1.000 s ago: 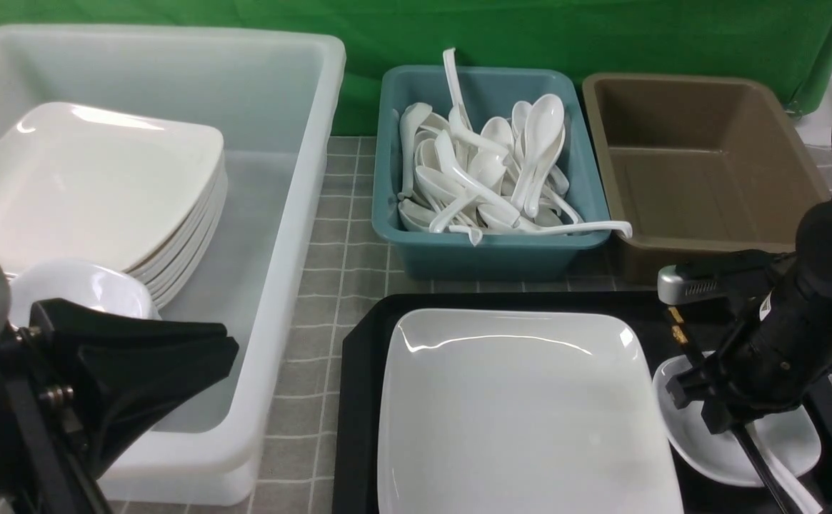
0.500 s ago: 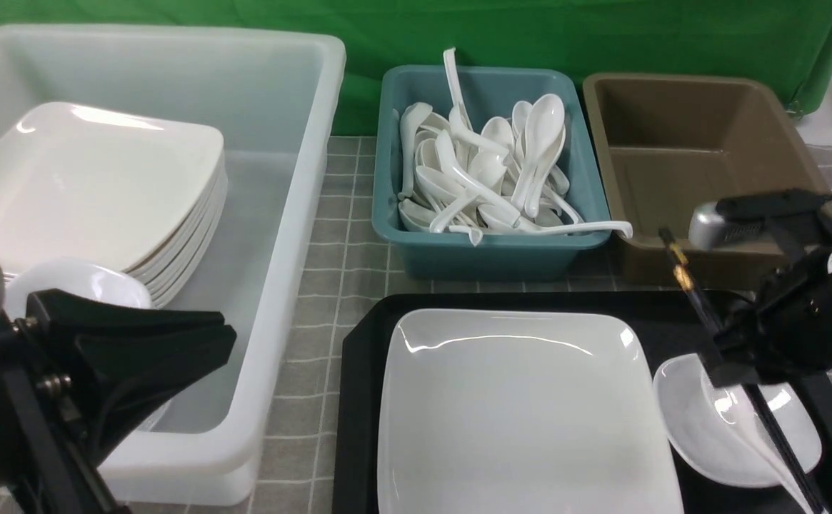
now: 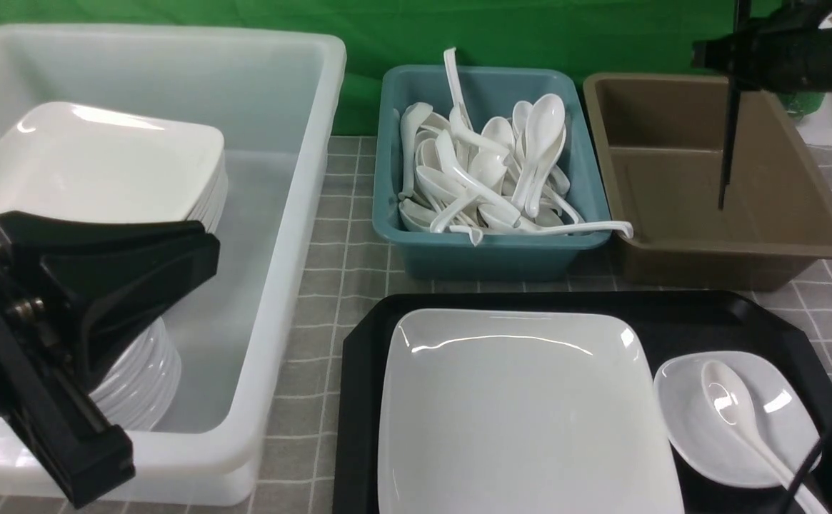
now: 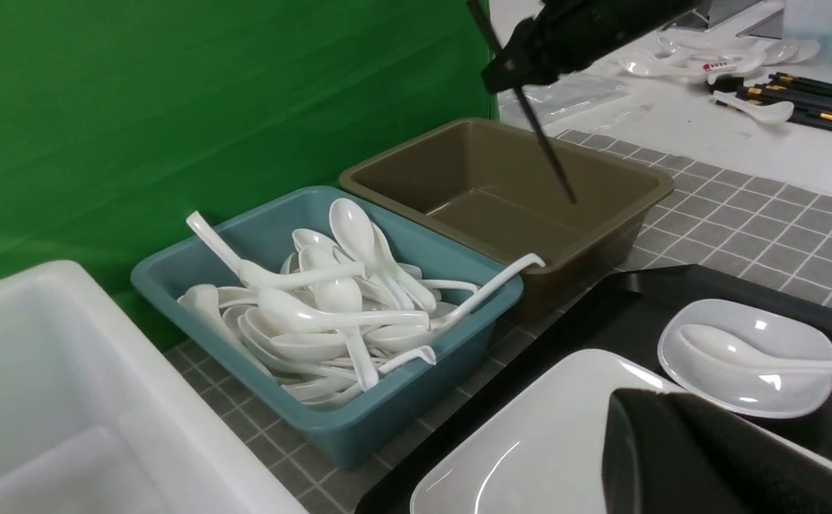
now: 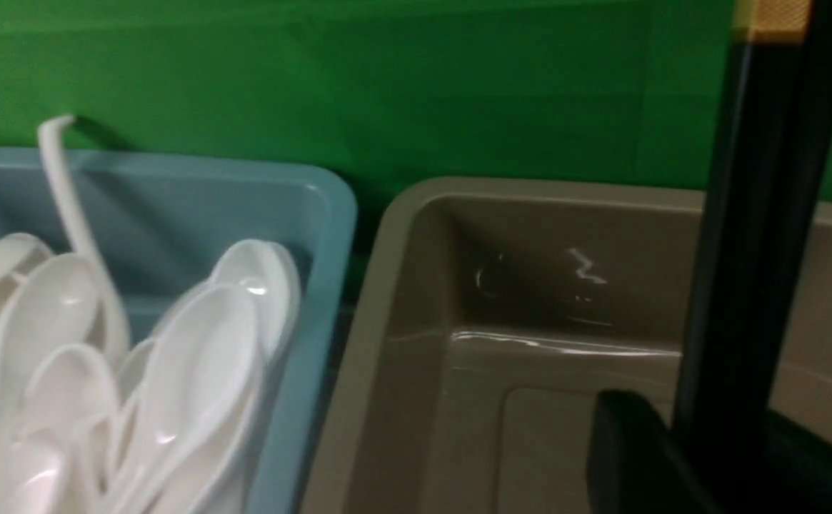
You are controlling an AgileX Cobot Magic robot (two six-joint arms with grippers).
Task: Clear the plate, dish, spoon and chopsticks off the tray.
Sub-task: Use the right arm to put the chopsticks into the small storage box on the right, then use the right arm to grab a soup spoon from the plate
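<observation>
Up from the tray (image 3: 715, 318) went my right gripper (image 3: 733, 57), now at the upper right of the front view, jaws clamped on the chopsticks (image 3: 727, 143), which hang nearly upright over the brown bin (image 3: 701, 264). My left gripper (image 3: 205, 250), lower left, has its jaws together, empty. Lower centre, the plate (image 3: 523, 414) sits on the tray; the spoon (image 3: 726, 392) lies in the dish (image 3: 787, 421) beside it.

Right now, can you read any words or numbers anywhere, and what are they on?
No words or numbers can be read anywhere.
The small red-and-white tag on the far white tabletop: too small to read.
The pale squiggle inside the deep brown plastic bin: a glint of light, not a letter.
</observation>
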